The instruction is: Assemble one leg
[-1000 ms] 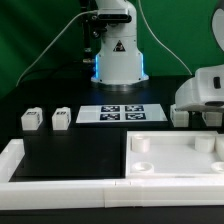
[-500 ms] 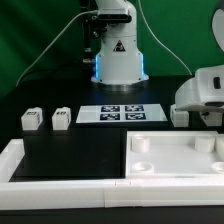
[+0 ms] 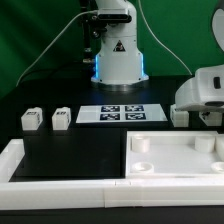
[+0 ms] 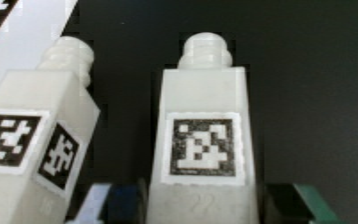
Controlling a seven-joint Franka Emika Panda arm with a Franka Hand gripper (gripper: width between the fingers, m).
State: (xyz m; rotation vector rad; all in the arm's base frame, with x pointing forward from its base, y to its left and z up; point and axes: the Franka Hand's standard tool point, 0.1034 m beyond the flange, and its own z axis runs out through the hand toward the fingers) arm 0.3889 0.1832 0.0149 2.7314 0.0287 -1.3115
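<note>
In the wrist view two white legs lie side by side on the black table, each with a square marker tag. One leg [image 4: 208, 130] lies between my fingers; the other leg [image 4: 43, 120] lies just beside it, outside the jaws. My gripper [image 4: 211, 207] is closed on the first leg. In the exterior view my gripper [image 3: 200, 112] is low over the table at the right edge, with a leg [image 3: 178, 115] just beside it. Two more legs [image 3: 32, 120] [image 3: 62, 118] stand at the exterior view's left.
The large white panel [image 3: 175, 168] with round sockets lies at the front right. The marker board [image 3: 120, 113] lies in the middle in front of the robot base [image 3: 118, 55]. A white L-shaped wall [image 3: 60, 190] runs along the front and left.
</note>
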